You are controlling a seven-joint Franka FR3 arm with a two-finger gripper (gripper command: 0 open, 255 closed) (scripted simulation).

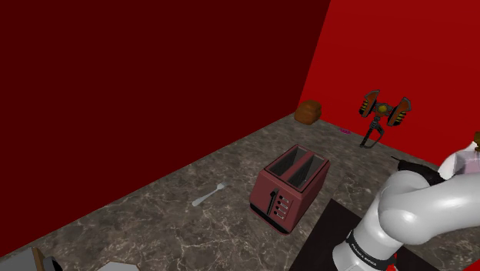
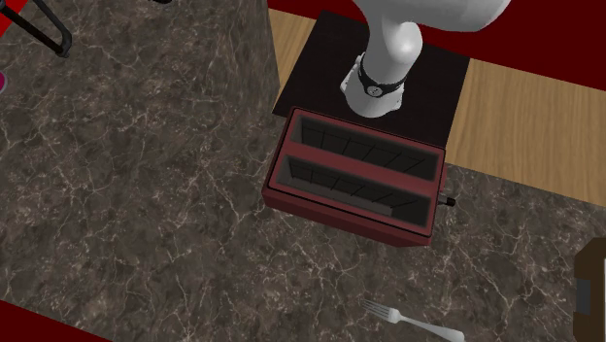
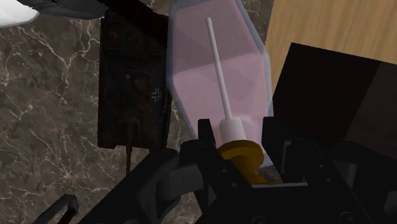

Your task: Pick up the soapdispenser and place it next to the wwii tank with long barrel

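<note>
**Soap dispenser in pincer, tank close by**

Pincer (image 3: 240, 139) is closed on the soap dispenser (image 3: 216, 70), one black finger on each side of its neck at the orange collar. The bottle is clear with a pink fill and a white tube down its middle. Its body points away from the pincer.

The tank (image 3: 133, 83) is dark with a white cross on the hull. It sits on the marbled bench (image 3: 44, 127) just beyond the fingertips, right beside the bottle's body. Contact between the two: cannot tell. Bottle resting on the bench: cannot tell.

The black stand (image 3: 331, 95) lies on the bottle's other side, with wood floor (image 3: 305, 25) past it. A red two-slot toaster (image 1: 288, 187) and a fork (image 1: 208, 196) lie well apart from the pincer.
</note>
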